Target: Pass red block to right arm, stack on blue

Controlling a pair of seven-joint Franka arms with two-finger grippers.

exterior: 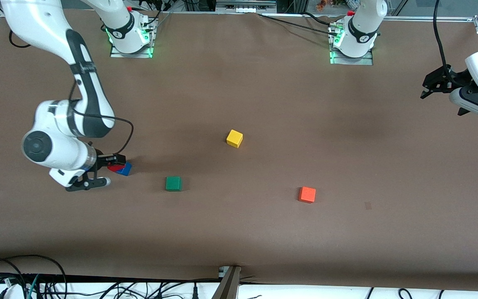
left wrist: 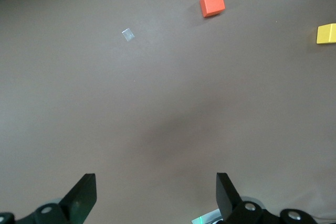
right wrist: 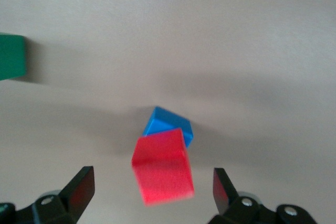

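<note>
Green cube (exterior: 173, 183) near blue (exterior: 125, 169); red block (right wrist: 163, 167) on blue, below open right tool (right wrist: 153, 188) fingers.

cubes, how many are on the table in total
5: red block on the blue below the open right gripper; green cube close by; yellow cube mid-table; orange cube toward the left arm's end.

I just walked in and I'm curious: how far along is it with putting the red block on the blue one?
Nearly finished. The handover looks done: the left gripper waits open and empty at its end of the table. The red block sits on the blue, somewhat off-centre and possibly tilted. The right gripper is over the pair, open, its fingers clear of the red block. What's left: pulling away, if the stack holds.
</note>
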